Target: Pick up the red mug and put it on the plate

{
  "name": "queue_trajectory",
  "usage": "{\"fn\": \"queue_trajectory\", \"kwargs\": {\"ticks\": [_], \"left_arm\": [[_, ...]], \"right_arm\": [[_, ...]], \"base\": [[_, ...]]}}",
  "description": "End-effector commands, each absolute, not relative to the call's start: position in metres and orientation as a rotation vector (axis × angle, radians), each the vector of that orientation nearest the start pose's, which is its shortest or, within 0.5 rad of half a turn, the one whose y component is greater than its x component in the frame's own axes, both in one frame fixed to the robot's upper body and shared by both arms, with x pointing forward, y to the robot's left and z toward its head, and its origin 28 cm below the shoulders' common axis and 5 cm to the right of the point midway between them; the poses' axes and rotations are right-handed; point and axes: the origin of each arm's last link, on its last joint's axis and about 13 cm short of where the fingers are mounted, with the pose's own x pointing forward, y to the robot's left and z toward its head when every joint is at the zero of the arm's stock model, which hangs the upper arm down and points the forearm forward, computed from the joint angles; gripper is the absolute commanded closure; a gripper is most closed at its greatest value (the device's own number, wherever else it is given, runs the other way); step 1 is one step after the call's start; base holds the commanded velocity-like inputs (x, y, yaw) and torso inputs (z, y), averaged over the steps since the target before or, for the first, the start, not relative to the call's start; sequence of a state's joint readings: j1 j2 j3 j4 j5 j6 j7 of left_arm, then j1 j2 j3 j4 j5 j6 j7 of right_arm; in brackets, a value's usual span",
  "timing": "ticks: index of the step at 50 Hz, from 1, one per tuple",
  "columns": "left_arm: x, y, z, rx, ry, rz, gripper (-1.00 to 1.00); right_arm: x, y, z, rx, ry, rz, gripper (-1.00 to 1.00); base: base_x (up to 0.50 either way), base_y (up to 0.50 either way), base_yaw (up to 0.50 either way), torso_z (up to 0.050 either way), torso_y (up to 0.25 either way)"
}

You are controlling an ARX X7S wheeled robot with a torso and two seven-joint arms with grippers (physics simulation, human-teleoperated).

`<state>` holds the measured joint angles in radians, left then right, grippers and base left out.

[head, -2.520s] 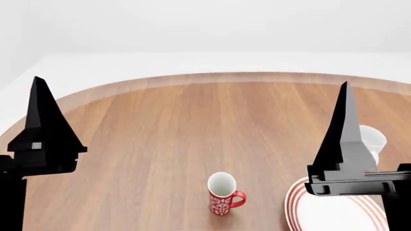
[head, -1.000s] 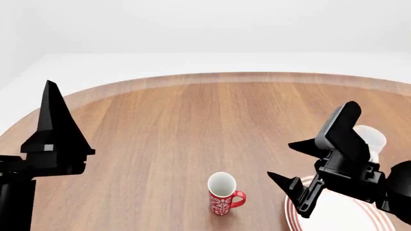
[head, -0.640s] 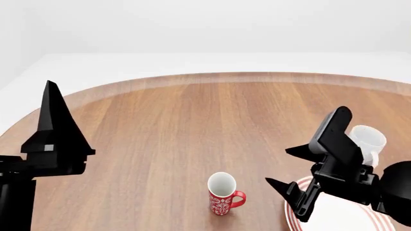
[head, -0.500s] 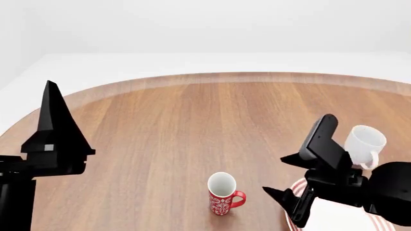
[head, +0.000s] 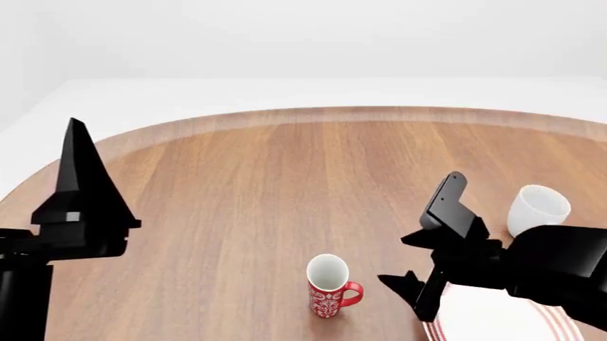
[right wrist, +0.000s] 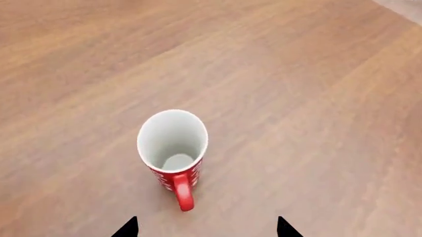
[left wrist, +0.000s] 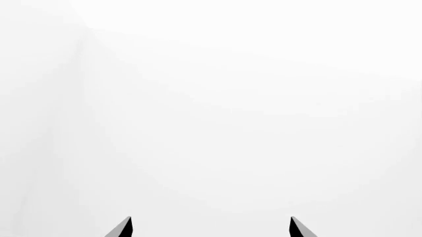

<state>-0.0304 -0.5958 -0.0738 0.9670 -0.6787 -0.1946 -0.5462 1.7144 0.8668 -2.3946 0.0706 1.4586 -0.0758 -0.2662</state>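
The red mug [head: 328,288] with a white pattern stands upright on the wooden table [head: 284,185], near its front. The plate [head: 493,318], white with red rings, lies to the mug's right, partly hidden by my right arm. My right gripper [head: 393,259] is open and empty. It is tipped over, pointing at the mug from the right, a short gap away. In the right wrist view the mug [right wrist: 173,148] sits ahead of the open gripper [right wrist: 207,223], handle toward it. My left gripper [head: 75,131] points upward at the far left, open and empty [left wrist: 210,223].
A plain white mug [head: 538,208] stands behind the plate at the right, close to my right arm. The table's curved far edge [head: 313,112] meets a white floor. The left wrist view shows only blank white.
My right gripper has tipped from pointing upward to pointing at the red mug, and has moved left and down. The white mug is now uncovered. The left gripper has barely moved.
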Motion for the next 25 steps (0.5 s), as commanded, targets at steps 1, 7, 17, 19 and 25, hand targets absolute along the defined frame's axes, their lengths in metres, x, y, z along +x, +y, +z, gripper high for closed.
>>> {"fn": "queue_trajectory", "kwargs": {"ticks": [1, 7, 17, 19, 25], "left_arm": [[0.154, 0.244, 0.208, -0.157, -0.626, 0.007, -1.0], [0.155, 0.244, 0.208, -0.158, -0.626, 0.007, -1.0], [0.156, 0.244, 0.206, -0.158, -0.624, 0.009, -1.0], [0.156, 0.244, 0.206, -0.158, -0.625, 0.009, -1.0], [0.156, 0.244, 0.207, -0.158, -0.624, 0.009, -1.0]], "right_arm": [[0.315, -0.203, 0.144, -0.353, 0.614, 0.877, -1.0], [0.329, -0.196, 0.136, -0.363, 0.641, 0.9, -1.0], [0.344, -0.19, 0.12, -0.37, 0.708, 0.938, -1.0], [0.345, -0.19, 0.119, -0.371, 0.72, 0.942, -1.0], [0.347, -0.19, 0.113, -0.367, 0.745, 0.945, -1.0]], "base": [[0.0, 0.0, 0.0, 0.0, 0.0], [0.0, 0.0, 0.0, 0.0, 0.0], [0.0, 0.0, 0.0, 0.0, 0.0], [0.0, 0.0, 0.0, 0.0, 0.0], [0.0, 0.0, 0.0, 0.0, 0.0]]}}
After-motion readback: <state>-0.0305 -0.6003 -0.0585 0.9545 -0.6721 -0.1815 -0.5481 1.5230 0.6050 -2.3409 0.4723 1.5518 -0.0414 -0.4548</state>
